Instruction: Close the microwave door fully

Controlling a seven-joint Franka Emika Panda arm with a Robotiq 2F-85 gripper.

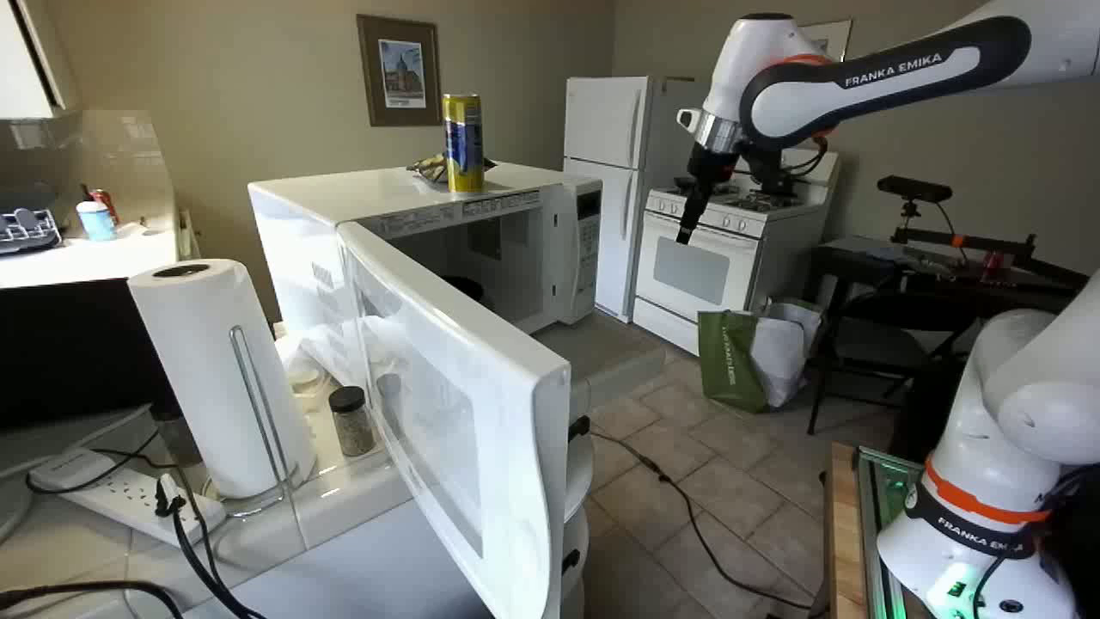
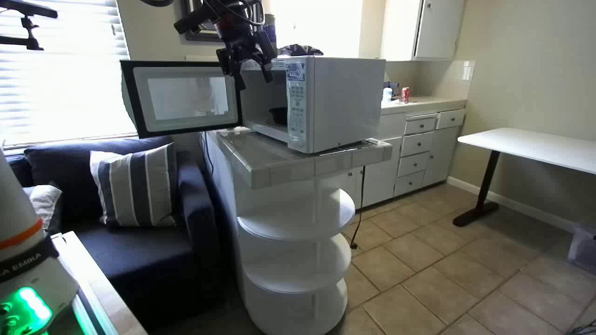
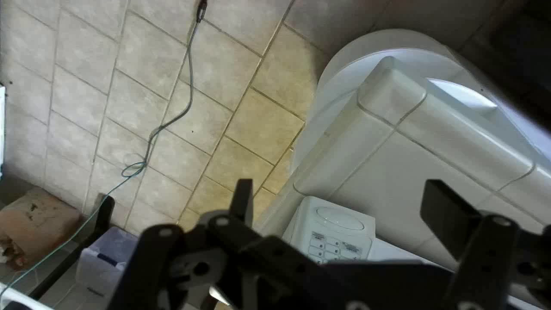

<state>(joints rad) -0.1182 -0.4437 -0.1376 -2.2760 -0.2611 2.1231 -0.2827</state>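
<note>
The microwave door [image 1: 447, 421] stood wide open.
In an exterior view it reached from the left side of the microwave [image 1: 361, 196] toward the near right, with a black-lidded jar [image 1: 352, 427] and a paper towel roll [image 1: 208, 370] on its left. In the wrist view the gripper [image 3: 340, 207] had its fingers spread apart, a tiled counter [image 3: 396, 176] beyond them.

One microwave [image 2: 347, 102], one microwave door [image 2: 186, 98], one gripper [image 3: 342, 206], two fingers [image 3: 445, 215]. In an exterior view: one paper roll [image 1: 223, 378] at left, one yellow can [image 1: 464, 142] at upper middle, one fridge [image 1: 620, 185] and one range [image 1: 713, 258] right of centre.
</note>
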